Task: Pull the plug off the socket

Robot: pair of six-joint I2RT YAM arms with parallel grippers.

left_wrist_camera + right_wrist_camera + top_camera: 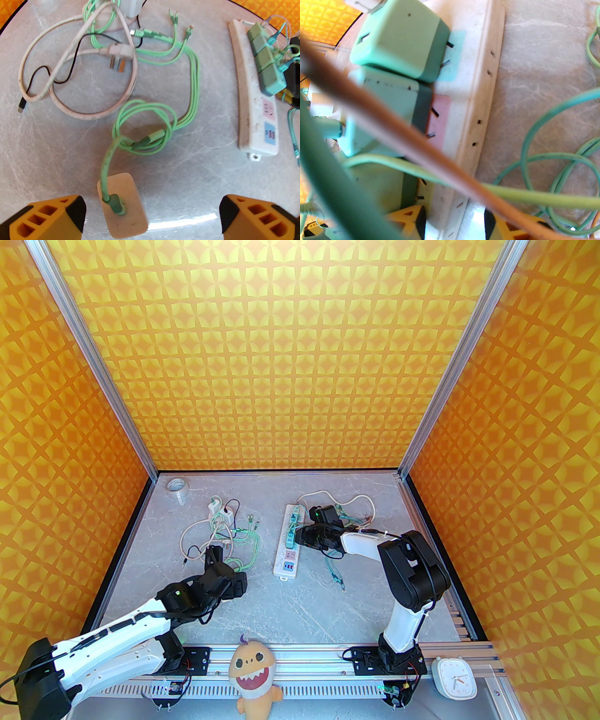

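- Grey marble-look tabletop (328, 605), smooth, slightly glossy. Orange-yellow star-pattern walls (300, 357) on three sides, bare aluminium corner posts (101, 366).
- Far left corner: translucent tape roll (177, 487).
- Left of centre: loose tangle of round off-white cord (93, 116), thin black lead (72, 63) and mint-green multi-tip cable (194, 77).
- Left gripper (151, 208): jaws spread wide, touching nothing. Between its orange fingertips a cream rounded-corner charger block (133, 211) lies flat on the table with a green cable plugged into its face, well apart from the strip.
- Near rail: yellow plush toy (253, 676).
- Centre: long white plastic power strip with pastel outlet faces (285, 563), flat on the table; near-end outlets bare.
- Matte mint-green cube adapters (398, 37) in a row on the far half, prongs part-exposed.
- Right gripper (454, 222): jaws half-spread astride the strip's long edge; can't tell if pinching.
- Near right: white rounded-square clock (453, 678).
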